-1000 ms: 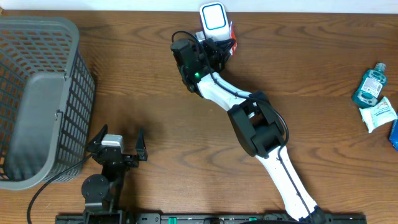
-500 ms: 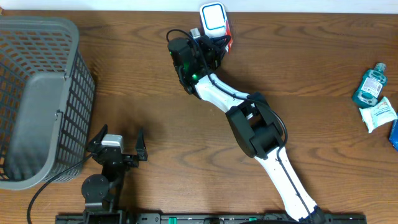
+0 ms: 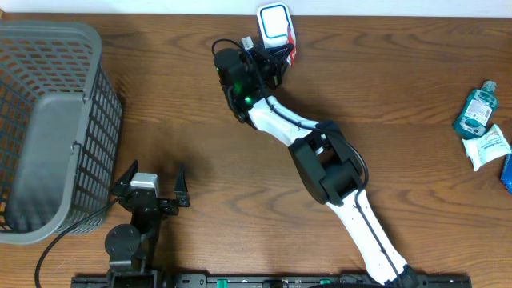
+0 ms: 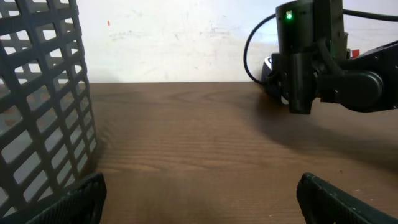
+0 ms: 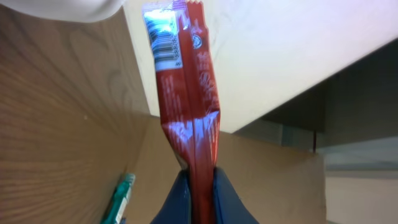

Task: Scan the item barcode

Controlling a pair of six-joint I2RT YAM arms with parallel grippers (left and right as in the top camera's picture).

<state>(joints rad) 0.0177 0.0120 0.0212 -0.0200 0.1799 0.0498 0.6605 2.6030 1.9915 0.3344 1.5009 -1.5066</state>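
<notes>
A red snack packet hangs pinched between the blue pads of my right gripper, which is shut on it. Its white barcode sits near the packet's top end, close under the white scanner. From overhead, the scanner with its blue-ringed face stands at the table's back edge. The packet shows as a red sliver beside it, with the right gripper just below. My left gripper rests open near the front left, nothing between its fingers.
A grey mesh basket fills the left side, close to the left gripper. At the far right edge lie a teal bottle, a white pouch and a blue item. The right arm crosses the middle.
The right gripper has shifted slightly left and toward the back edge with the red packet, nearer the scanner. The left arm has not moved.
</notes>
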